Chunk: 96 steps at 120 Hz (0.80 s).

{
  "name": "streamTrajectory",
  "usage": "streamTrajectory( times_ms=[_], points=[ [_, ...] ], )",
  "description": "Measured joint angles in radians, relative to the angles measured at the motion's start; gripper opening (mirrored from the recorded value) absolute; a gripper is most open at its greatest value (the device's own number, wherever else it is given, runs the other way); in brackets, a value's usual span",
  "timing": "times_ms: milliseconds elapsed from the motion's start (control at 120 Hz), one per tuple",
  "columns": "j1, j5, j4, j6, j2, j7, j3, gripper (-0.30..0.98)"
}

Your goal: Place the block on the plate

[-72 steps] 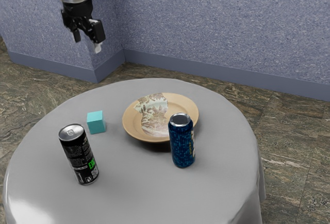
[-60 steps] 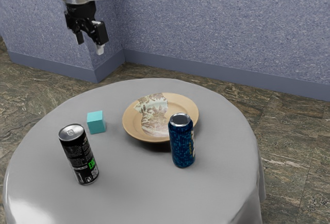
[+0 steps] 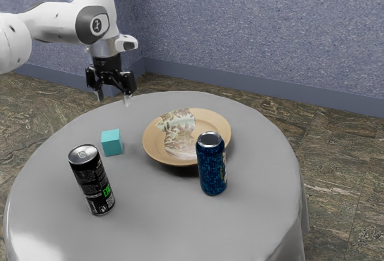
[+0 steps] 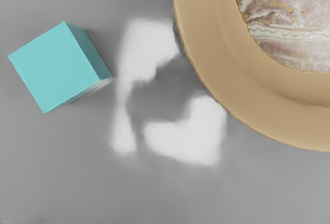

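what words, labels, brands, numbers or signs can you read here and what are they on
Black can: green letters, first looks like "E", rest unclear; white print too small to read.
Blue can: lettering on its side, too blurred.
Arm: round badge, its mark unclear.
Block and plate: none visible.

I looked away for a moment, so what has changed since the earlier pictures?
The open hand has come down toward the table, shifting slightly to the exterior view's right. Nothing was taken hold of or let go. The block, plate, black can and blue can stayed where they were.
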<state>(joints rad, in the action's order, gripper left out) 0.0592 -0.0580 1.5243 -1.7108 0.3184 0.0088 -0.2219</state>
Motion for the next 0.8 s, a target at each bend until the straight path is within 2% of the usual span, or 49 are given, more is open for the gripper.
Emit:
streamTrajectory(
  times_ms=[158, 425, 800],
  points=[
    [-0.032, -0.067, 0.004, -0.049, 0.056, -0.053, -0.033, 0.69],
    [-0.101, -0.088, -0.003, -0.118, 0.134, -0.089, -0.019, 0.69],
    [-0.137, -0.141, 0.002, -0.187, 0.227, -0.133, -0.018, 0.69]
  ],
)
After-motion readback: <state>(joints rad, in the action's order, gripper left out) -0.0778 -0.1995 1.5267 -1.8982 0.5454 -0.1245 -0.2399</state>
